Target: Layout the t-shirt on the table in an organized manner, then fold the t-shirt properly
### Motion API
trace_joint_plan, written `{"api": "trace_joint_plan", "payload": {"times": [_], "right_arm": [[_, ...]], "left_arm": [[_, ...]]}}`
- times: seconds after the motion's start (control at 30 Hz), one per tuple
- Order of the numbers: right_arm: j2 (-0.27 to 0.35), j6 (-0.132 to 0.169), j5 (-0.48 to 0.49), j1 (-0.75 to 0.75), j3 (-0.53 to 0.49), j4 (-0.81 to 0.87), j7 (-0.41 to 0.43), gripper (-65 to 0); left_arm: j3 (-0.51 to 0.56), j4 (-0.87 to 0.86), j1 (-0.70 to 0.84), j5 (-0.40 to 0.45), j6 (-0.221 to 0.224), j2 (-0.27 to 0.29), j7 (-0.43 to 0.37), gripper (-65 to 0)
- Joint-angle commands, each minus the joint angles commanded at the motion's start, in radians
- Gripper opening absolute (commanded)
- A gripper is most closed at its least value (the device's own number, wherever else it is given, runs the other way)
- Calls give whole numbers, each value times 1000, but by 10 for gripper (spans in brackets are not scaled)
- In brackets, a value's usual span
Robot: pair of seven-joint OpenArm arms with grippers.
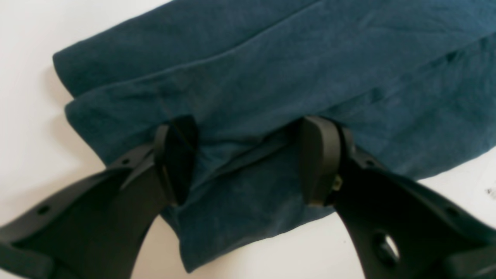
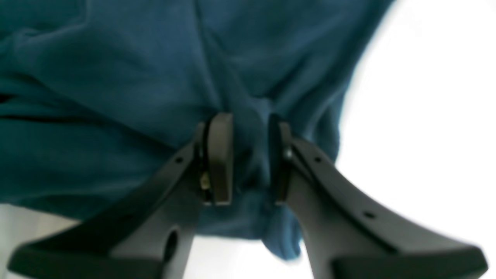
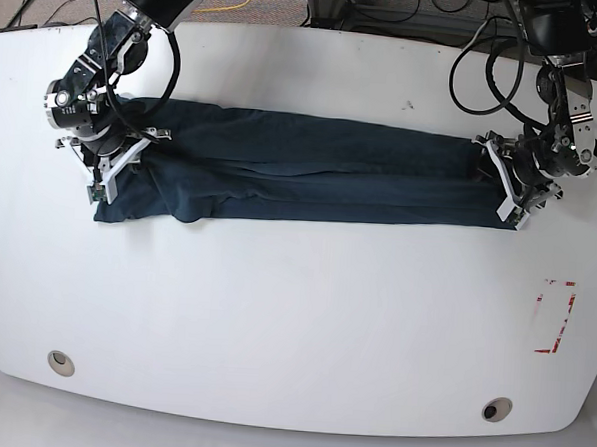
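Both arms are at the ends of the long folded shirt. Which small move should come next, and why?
Probably close the left gripper: its fingers stand wide apart around a fold of the dark navy-blue fabric t-shirt, while the right gripper already pinches a bunch of cloth. With both ends held, the band on the glossy white table could be lifted evenly.

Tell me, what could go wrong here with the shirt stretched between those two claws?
The right gripper pinches only a small bunched tuck near the t-shirt edge, so the cloth might slip out if pulled. The left gripper stands open astride the other end, apparently not clamping it, so a lift now could raise one end only. Long wrinkles could get folded in.
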Motion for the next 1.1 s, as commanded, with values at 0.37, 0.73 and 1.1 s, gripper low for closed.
{"api": "trace_joint_plan", "payload": {"times": [0.37,0.73,1.1], "right_arm": [[0,0,0,-43,2,28,-3,-484],[-31,0,0,5,-2,63,-3,-173],[-46,0,0,51,-86,-32,3,-449]], "left_arm": [[-2,8,-5,-6,0,0,2,-265],[-41,63,-8,-84,0,0,40,-265],[-57,63,-8,-100,0,0,40,-265]]}}
